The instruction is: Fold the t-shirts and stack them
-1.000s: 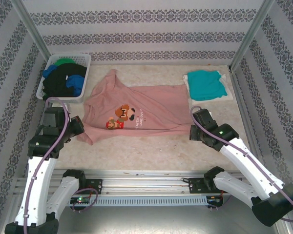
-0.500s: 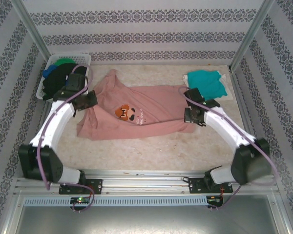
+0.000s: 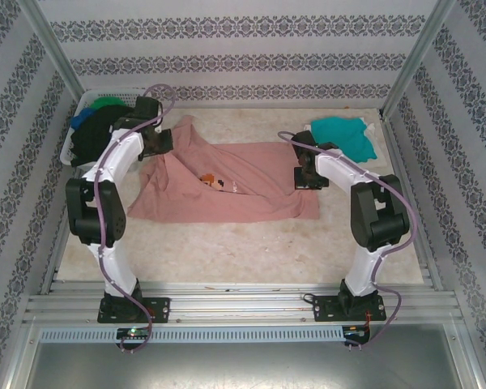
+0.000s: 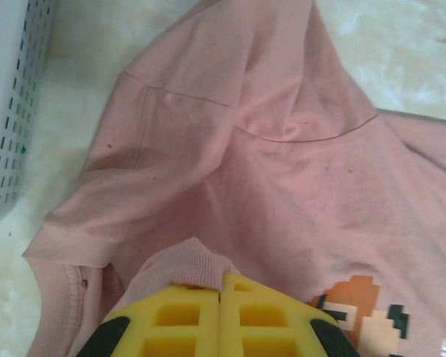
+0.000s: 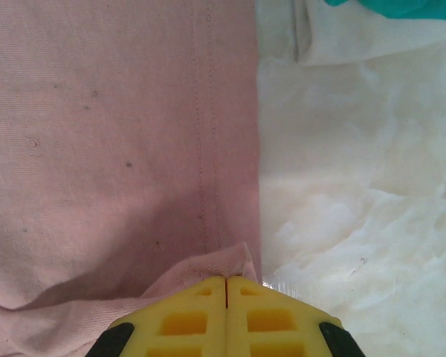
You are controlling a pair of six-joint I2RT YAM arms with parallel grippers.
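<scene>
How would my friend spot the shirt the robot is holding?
Look at the middle of the pale table, between the white basket on the left and the folded teal shirt on the right. The big salmon-pink t-shirt lies there. Only it has a little pixel picture on its chest.

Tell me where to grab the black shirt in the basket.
Pinch the crumpled top of the black shirt from straight above. It lies heaped in the basket, whose walls would likely block a sideways approach.
</scene>
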